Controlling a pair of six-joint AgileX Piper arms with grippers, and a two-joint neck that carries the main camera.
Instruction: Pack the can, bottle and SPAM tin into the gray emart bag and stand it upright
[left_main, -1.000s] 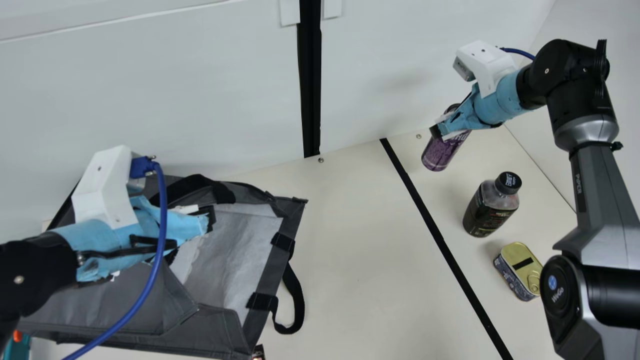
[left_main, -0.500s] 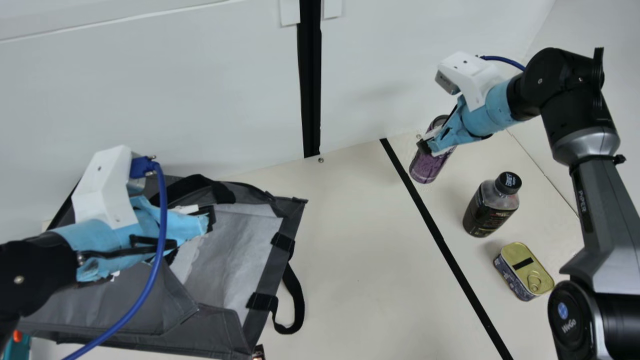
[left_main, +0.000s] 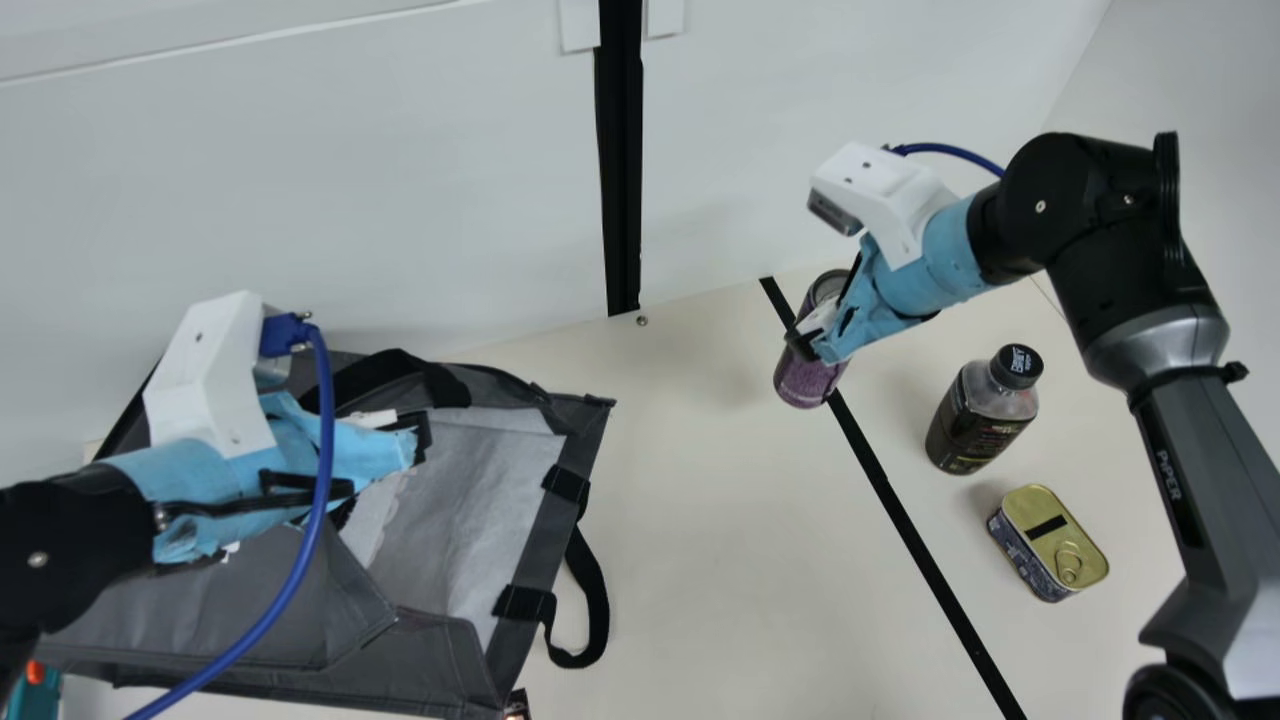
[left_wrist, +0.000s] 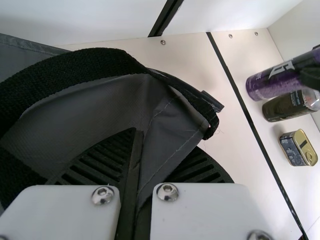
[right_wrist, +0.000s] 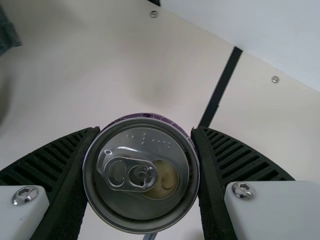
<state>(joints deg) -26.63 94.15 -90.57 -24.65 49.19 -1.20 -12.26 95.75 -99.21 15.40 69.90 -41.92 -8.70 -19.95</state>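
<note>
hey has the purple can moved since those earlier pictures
Yes: in the main view the purple can has shifted left and now overlaps the black stripe there.

Cream table (left_main: 720, 560), black stripe (left_main: 900, 517), open gray bag (left_main: 547, 540), upright bottle (left_main: 980, 420), SPAM tin (left_main: 1035, 515) nearby

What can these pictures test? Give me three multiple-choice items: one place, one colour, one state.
1. Where is the can?
A) in the bag
B) in the right gripper
C) under the bag

2. What colour is the lid of the SPAM tin?
A) gold
B) red
C) blue

3. How is the bottle?
A) lying down
B) upright, uncapped
C) upright, capped

1 B: the fingers clasp it.
2 A: the metal looks gold from above.
3 C: it stands with a black cap on.
</note>
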